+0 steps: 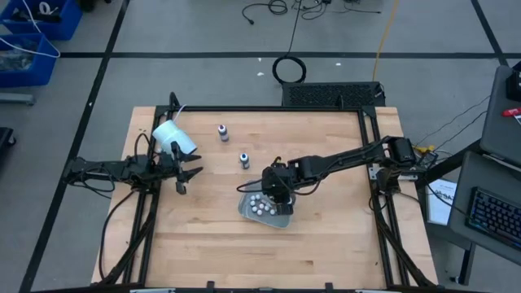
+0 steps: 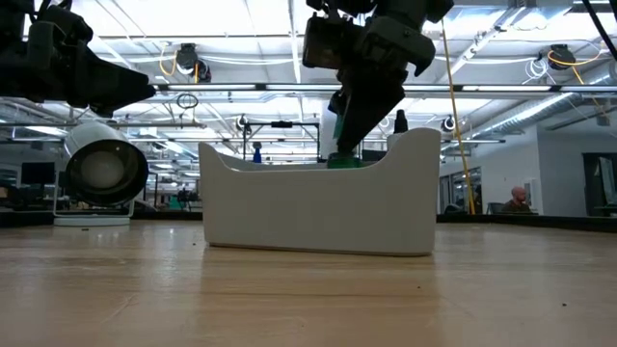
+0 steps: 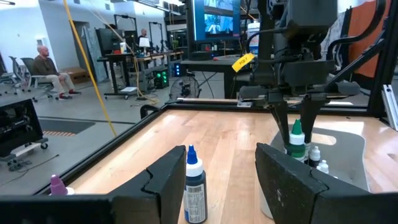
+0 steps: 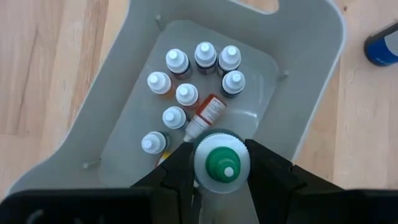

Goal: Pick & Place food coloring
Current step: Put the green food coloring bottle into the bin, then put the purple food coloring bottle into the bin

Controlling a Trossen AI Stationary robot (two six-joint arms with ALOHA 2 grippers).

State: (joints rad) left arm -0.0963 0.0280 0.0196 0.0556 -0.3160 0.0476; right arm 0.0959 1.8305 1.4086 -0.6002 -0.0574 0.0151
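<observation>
Pale grey bin [image 4: 311, 81] on a light wood-grain bench [image 1: 203, 236]. Inside it, white-capped bottles [image 4: 186, 93] with dark bodies; one lying bottle [image 4: 205, 115] shows an orange-red label. Black right end effector [image 4: 221, 165] clasps a green-tipped, white-collared bottle [image 4: 222, 163]. Beside the bin, a blue-capped bottle [image 3: 194, 186] and a purple cap [image 3: 57, 184]. White cup [image 1: 173, 138].

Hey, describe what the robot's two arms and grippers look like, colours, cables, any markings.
Both arms are black, jointed, with black cables along them. The right gripper has slim dark fingers and a yellow tag above; the left gripper has broad, black, angular fingers.
</observation>
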